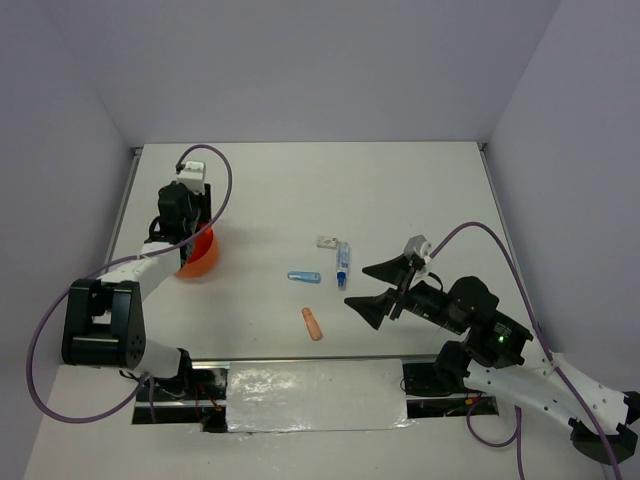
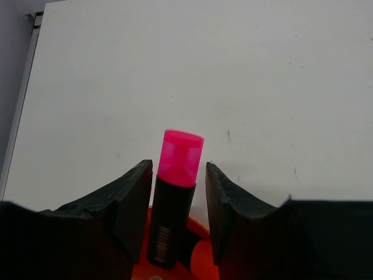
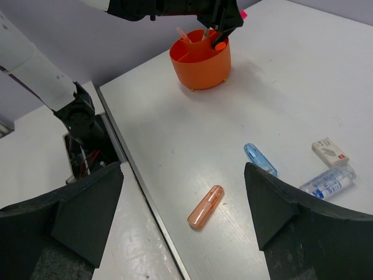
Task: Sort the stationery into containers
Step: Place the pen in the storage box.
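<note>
I am holding my left gripper (image 2: 179, 169) over the orange tub (image 1: 205, 258) at the table's 9 o'clock edge, its jaws partly spread astride the pink-capped highlighter (image 2: 175, 198), which is standing upright with its foot down in the tub. The left wrist view is showing a sliver of gap at the 3 o'clock finger, so I cannot tell whether I am pinching it or have let go. My right gripper (image 1: 357, 287) is hanging wide open and empty, and it is the nearer arm to the 4 loose pieces at mid-table. The peach marker (image 1: 312, 323) is lying at its 8 o'clock, long axis running 11 to 5 in the top view, so I judge I would be turning the jaws across that line. The small blue marker (image 1: 303, 277) is at 9, the clear bottle (image 1: 343, 263) and white block (image 1: 326, 241) near 11. Only the right wrist view is showing the tub's dividers and the pens already standing inside.
</note>
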